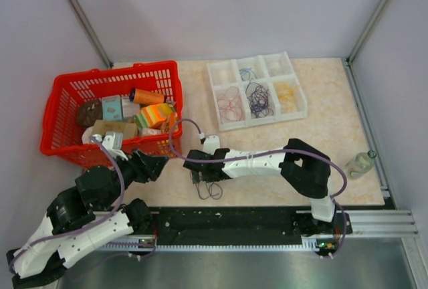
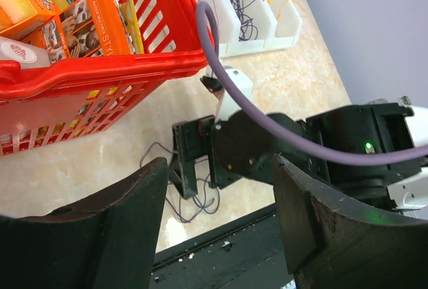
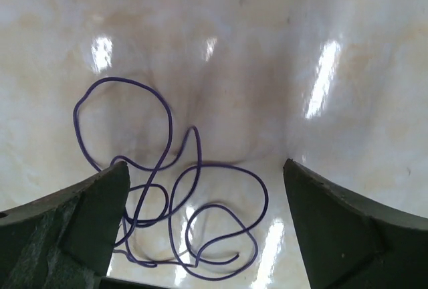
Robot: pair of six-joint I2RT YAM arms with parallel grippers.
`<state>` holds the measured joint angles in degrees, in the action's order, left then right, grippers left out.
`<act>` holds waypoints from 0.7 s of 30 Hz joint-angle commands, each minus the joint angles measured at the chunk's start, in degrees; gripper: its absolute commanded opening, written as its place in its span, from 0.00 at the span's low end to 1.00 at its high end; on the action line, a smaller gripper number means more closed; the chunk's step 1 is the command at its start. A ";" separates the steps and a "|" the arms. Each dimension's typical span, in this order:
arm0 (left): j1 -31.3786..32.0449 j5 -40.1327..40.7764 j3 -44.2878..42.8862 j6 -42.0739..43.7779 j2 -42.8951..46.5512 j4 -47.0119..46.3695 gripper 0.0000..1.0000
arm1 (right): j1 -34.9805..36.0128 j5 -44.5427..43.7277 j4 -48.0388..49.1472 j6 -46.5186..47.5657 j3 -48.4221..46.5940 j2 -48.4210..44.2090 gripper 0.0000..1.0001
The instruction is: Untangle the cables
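Observation:
A loose purple cable (image 3: 187, 209) lies curled on the marble table near the front edge; it also shows in the top view (image 1: 209, 189) and the left wrist view (image 2: 190, 203). My right gripper (image 3: 207, 229) is open and points down, with its fingers on either side of the cable and nothing held; it also shows in the top view (image 1: 203, 179). My left gripper (image 2: 221, 235) is open and empty, hovering to the left of the cable by the basket's front, as the top view (image 1: 158, 166) shows. More cables lie sorted in a white tray (image 1: 217, 91): pink-red (image 1: 231, 104), dark purple-blue (image 1: 258, 99), pale yellow (image 1: 287, 95).
A red basket (image 1: 59, 105) full of boxes and packets stands at the left, close to my left gripper. A small pale bottle (image 1: 359, 164) lies at the right edge. A black rail (image 1: 234, 222) runs along the table's front edge.

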<state>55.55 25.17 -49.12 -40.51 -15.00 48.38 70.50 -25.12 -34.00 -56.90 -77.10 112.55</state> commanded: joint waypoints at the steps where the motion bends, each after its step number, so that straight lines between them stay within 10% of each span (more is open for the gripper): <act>1: -0.09 -0.21 -1.06 0.52 -0.11 -1.01 0.68 | 1.57 -0.19 -3.00 -5.94 2.57 -3.31 0.95; 5: -0.09 -0.47 -0.89 0.17 0.06 -1.18 0.68 | 1.83 1.48 -3.00 -6.11 4.06 -2.86 0.74; 7: -0.09 -0.56 -0.97 0.08 -0.02 -1.18 0.68 | 2.01 1.39 -3.00 -5.85 4.76 -3.65 0.45; 10: -0.09 -0.38 -1.24 0.26 -0.29 -1.27 0.68 | 3.15 -1.05 -3.00 -5.15 6.52 -6.11 0.33; 13: -0.09 -0.30 -1.15 0.43 -0.81 -1.44 0.68 | 3.77 -5.18 -2.92 -3.66 8.63 -10.06 0.02; 21: -0.18 -1.87 0.60 0.26 -3.97 -5.04 0.68 | 1.93 -18.55 -2.74 5.55 10.31 -25.17 0.00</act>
<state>55.55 24.86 -49.08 -40.53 -16.45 47.75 73.80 -34.35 -37.71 -57.69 -65.87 95.98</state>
